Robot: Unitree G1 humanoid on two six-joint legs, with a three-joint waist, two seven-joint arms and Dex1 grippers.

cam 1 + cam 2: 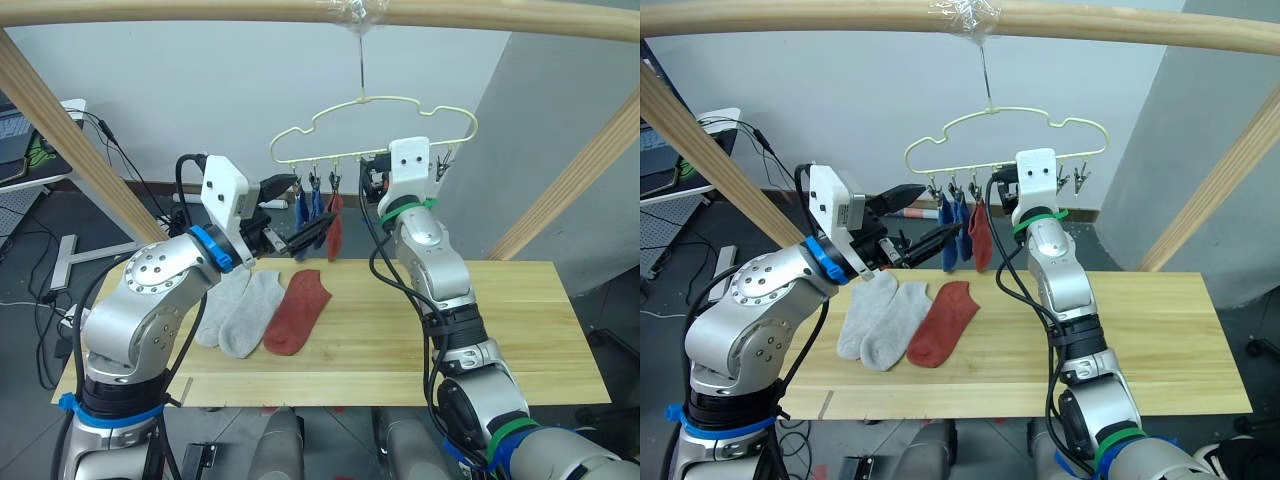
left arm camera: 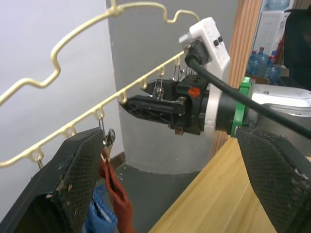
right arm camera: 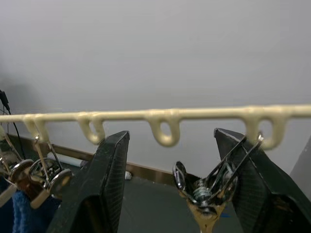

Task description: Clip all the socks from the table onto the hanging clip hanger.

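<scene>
Three socks (image 1: 262, 310) on table (image 1: 520, 330), three on hanger (image 1: 372, 125)

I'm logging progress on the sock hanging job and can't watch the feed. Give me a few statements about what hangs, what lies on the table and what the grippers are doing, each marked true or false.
1. Three socks hang from the clip hanger: two blue socks and one red sock. True.
2. The table holds four socks. False: three lie there, two grey socks and a rust red sock.
3. The right gripper is open at the hanger's bar. True.
4. The left gripper clamps a grey sock. False: its fingers are apart and hold nothing.
5. The socks on the table lie side by side. True.
</scene>
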